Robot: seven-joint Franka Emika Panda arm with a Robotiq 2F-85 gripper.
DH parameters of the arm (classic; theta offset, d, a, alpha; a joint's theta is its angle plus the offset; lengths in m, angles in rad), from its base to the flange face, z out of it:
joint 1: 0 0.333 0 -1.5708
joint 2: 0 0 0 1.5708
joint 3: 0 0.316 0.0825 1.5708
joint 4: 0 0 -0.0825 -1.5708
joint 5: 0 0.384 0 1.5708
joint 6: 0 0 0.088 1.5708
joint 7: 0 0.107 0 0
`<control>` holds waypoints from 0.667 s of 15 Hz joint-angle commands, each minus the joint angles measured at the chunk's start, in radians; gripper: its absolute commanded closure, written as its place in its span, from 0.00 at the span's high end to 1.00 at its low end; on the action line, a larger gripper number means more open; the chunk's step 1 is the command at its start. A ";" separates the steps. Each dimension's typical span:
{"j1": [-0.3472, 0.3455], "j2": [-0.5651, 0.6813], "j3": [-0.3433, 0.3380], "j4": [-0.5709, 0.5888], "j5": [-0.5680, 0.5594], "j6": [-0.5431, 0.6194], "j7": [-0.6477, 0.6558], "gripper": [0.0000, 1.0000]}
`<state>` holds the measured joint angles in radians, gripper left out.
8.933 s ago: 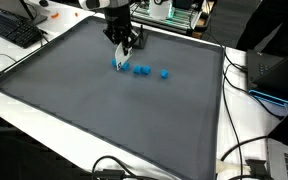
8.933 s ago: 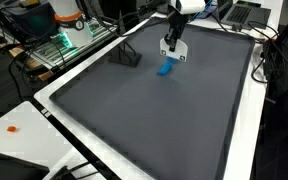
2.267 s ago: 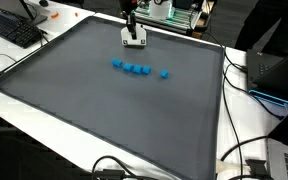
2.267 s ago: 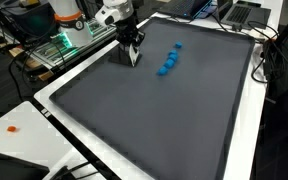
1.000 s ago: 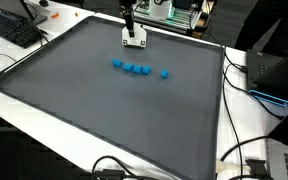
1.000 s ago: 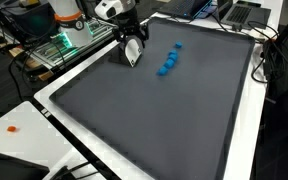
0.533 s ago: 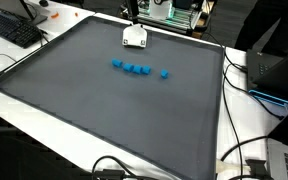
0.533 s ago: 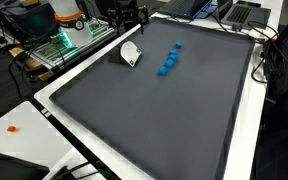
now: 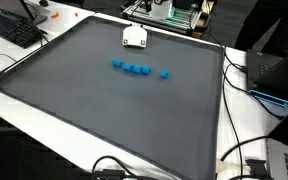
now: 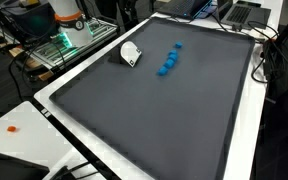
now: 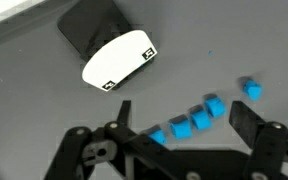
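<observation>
While gripper [image 11: 183, 112] hangs over mat [image 11: 34, 110] w/ jaws spread, empty, cubes [image 11: 199, 118] lie in row mid-mat, one set apart at end. White piece on black stand nr mat edge, apart from cubes.

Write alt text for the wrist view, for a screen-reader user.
An open, empty gripper hangs above a dark grey mat, its fingers framing a diagonal row of five small blue cubes, the last one set slightly apart. Beyond them lies a white rounded object with black corner marks and a black part behind it.
</observation>
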<state>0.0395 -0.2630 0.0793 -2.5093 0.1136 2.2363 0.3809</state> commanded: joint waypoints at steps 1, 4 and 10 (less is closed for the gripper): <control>0.029 0.004 0.006 0.028 -0.006 -0.035 -0.163 1.00; 0.053 0.011 0.006 0.047 -0.010 -0.043 -0.303 1.00; 0.072 0.015 0.006 0.065 -0.013 -0.042 -0.447 1.00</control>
<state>0.1027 -0.2544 0.0886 -2.4583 0.1128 2.2150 -0.0178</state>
